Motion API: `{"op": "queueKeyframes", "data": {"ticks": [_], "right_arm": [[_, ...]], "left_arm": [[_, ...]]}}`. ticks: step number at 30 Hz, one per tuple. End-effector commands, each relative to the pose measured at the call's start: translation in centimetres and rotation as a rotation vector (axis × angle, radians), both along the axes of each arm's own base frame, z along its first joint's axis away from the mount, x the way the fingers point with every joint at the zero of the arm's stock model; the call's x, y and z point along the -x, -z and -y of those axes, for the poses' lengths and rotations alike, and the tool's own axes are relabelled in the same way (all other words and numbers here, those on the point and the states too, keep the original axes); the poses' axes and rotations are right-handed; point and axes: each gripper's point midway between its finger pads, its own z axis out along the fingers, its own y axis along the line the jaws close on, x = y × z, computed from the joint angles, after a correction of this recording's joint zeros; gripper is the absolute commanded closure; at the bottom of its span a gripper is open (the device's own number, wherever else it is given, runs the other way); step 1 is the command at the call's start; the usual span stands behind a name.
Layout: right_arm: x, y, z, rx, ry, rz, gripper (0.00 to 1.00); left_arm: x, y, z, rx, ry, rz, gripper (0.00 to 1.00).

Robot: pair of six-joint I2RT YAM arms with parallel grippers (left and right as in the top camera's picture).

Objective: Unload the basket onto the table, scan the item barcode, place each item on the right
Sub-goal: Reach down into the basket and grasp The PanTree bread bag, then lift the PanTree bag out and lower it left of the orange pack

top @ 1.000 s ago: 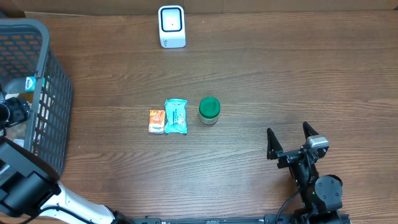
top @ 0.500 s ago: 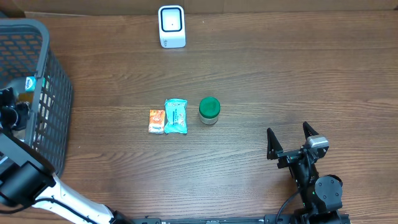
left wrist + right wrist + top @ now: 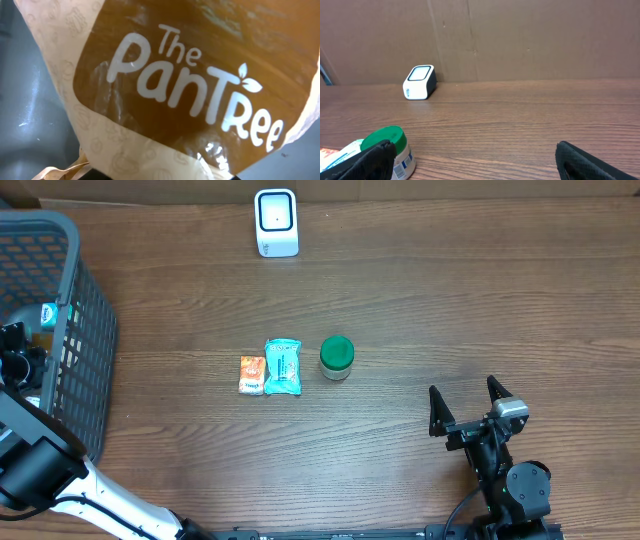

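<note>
Left wrist view is mostly filled by the PanTree bag (image 3: 165, 90), its brown panel and cream wrapper pressed right up to the lens, so I judge this is the item I am going after. The overhead puts my left end effector (image 3: 18, 363) down inside the basket (image 3: 90, 310) at the table's left edge, which is where that bag must be lying. The fingers are not visible against the wrapper, so I cannot tell how far they are closed or whether they have any hold on the bag. The right end effector (image 3: 462, 392) waits spread wide and empty over the near right of the table (image 3: 450, 300), out of the way. The scanner (image 3: 276, 222) stands at the far edge with its window facing up, so the bag will need its barcode turned toward it. An orange packet (image 3: 252, 374), a teal packet (image 3: 283, 367) and a green-lidded jar (image 3: 337, 356) sit in a row mid-table, the two packets touching. I would guess they are laid out there to keep them apart from what is in the basket.
</note>
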Motion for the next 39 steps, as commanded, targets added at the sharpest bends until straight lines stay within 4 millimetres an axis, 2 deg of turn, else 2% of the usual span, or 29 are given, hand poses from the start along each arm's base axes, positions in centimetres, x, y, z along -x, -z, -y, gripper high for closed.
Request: {"op": "queueKeyframes", "data": {"ticks": [1, 3, 9, 13, 16, 20, 25, 33, 34, 36, 39], "right_arm": [[0.0, 0.1, -0.1, 0.003, -0.004, 0.008, 0.00], [0.0, 0.1, -0.1, 0.003, -0.004, 0.008, 0.00], [0.0, 0.1, -0.1, 0.003, -0.004, 0.008, 0.00], [0.0, 0.1, -0.1, 0.003, -0.004, 0.008, 0.00], [0.0, 0.1, -0.1, 0.003, -0.004, 0.008, 0.00], [0.0, 0.1, -0.1, 0.003, -0.004, 0.008, 0.00], [0.0, 0.1, -0.1, 0.003, -0.004, 0.008, 0.00], [0.0, 0.1, -0.1, 0.003, -0.004, 0.008, 0.00], [0.0, 0.1, -0.1, 0.003, -0.004, 0.008, 0.00], [0.0, 0.1, -0.1, 0.003, -0.004, 0.008, 0.00], [0.0, 0.1, -0.1, 0.003, -0.004, 0.008, 0.00]], "left_arm": [[0.7, 1.7, 0.6, 0.041, -0.003, -0.034, 0.84], [0.6, 1.3, 0.5, 0.036, -0.004, -0.029, 0.89], [0.1, -1.7, 0.0, -0.008, -0.040, 0.027, 0.92], [-0.3, -5.4, -0.3, -0.051, -0.095, 0.105, 0.91], [-1.1, -8.5, 0.4, -0.039, -0.142, 0.206, 0.91], [-2.7, -13.5, 2.5, -0.006, -0.138, 0.374, 0.90], [-3.0, -19.7, 4.8, -0.053, -0.132, 0.505, 0.91], [-1.0, -30.5, 9.0, -0.118, -0.178, 0.765, 0.90], [-0.6, -32.0, 10.1, -0.118, -0.166, 0.805, 0.90], [0.0, -34.0, 11.8, -0.113, -0.138, 0.859, 0.90], [0.9, -37.0, 15.5, -0.089, -0.047, 0.945, 0.89]]}}
